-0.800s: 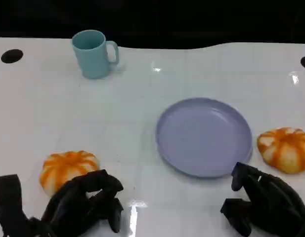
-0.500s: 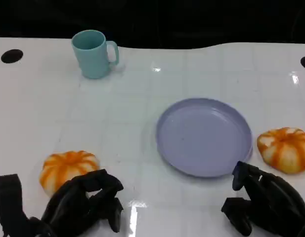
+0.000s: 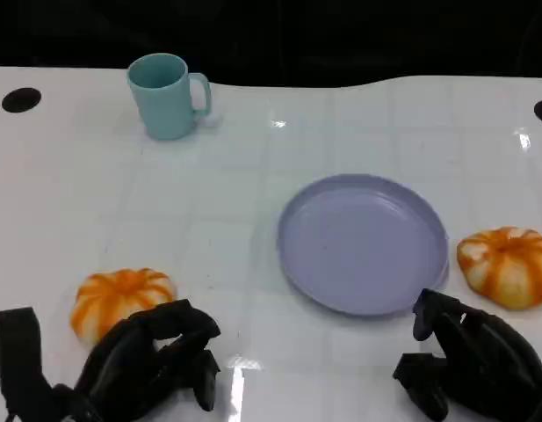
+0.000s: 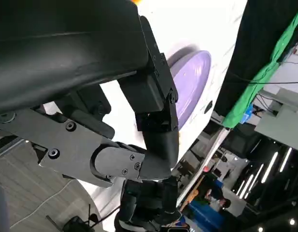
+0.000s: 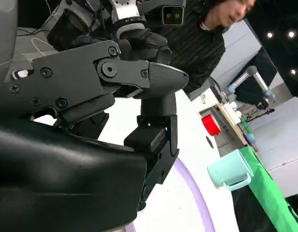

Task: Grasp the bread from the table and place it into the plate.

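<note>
Nearest, at the lower left of the frame, our left hand (image 3: pixel 152 365) sits with fingers curled in on nothing, just beside the near bread (image 3: pixel 121 299). At lower right our right hand (image 3: pixel 468 365) is likewise curled and holds nothing, close to the second bread (image 3: pixel 506 265). Between them lies the lavender plate (image 3: pixel 363 242); the teal mug (image 3: pixel 168 95) stands far, upper left. We risk knocking the bread away if we reach without spreading our fingers first.

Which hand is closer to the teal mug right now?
Left. The left hand sits at the near edge on the mug's side, almost straight below it past the left bread. The right hand is at the near edge too, right of the plate, farther from the mug.
</note>
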Robot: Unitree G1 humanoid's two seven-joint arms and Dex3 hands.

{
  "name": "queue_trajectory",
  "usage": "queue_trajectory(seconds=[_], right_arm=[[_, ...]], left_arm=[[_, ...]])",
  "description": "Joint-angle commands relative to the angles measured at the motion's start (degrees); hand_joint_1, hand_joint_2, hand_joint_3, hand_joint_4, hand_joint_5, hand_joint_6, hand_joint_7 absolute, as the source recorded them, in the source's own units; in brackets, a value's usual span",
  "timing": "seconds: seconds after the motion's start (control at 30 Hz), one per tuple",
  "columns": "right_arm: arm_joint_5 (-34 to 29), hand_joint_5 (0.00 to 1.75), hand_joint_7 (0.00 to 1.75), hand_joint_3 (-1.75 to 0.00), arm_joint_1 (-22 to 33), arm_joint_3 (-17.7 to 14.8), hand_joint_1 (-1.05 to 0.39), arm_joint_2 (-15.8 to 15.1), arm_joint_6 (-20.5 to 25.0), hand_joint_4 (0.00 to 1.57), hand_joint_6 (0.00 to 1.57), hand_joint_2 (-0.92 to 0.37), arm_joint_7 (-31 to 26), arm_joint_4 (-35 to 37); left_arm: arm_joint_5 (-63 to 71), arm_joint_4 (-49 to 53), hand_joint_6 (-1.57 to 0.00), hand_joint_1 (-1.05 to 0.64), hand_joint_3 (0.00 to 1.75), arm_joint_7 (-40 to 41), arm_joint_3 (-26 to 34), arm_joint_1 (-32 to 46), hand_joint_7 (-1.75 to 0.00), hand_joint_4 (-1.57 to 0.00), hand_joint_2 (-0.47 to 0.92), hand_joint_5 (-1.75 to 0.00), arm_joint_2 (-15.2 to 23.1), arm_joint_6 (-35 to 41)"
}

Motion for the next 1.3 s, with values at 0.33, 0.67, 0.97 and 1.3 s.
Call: queue_trajectory(seconds=[0.33,0.67,0.97,1.3], right_arm=[[-0.04,1.75,1.75,-0.47,-0.26,-0.31,-0.61,-0.24,-1.51,1.15,0.96,-0.92,0.05,-0.15],[0.81,1.75,1.7,-0.46,-0.73,-0.31,-0.62,0.0,-0.56,1.13,0.95,-0.92,0.66,0.33],[0.18,1.75,1.7,-0.47,-0.86,-0.22,-0.62,0.23,-2.59,1.14,0.96,-0.92,1.28,1.24],[0.16,1.75,1.69,-0.47,-1.11,-0.21,-0.61,0.49,-3.32,1.14,0.96,-0.92,1.4,1.87]], left_arm=[[1.47,-2.72,-1.13,-0.6,0.25,0.34,0.52,2.38,-0.27,-1.08,0.92,-0.9,0.62,-10.9],[12.38,-6.57,-0.77,-0.55,0.18,4.71,-2.27,2.83,-0.06,-0.87,0.92,-0.73,6.53,-23.59],[22.3,-15.13,-0.69,-0.43,0.0,14.27,-4.77,5.17,-0.03,-0.66,0.88,-0.92,10.98,-25.17],[53.77,-28.57,-0.06,-0.57,0.0,35.45,-8.29,7.67,-0.94,-0.18,0.84,-1.34,17.47,-25.26]])
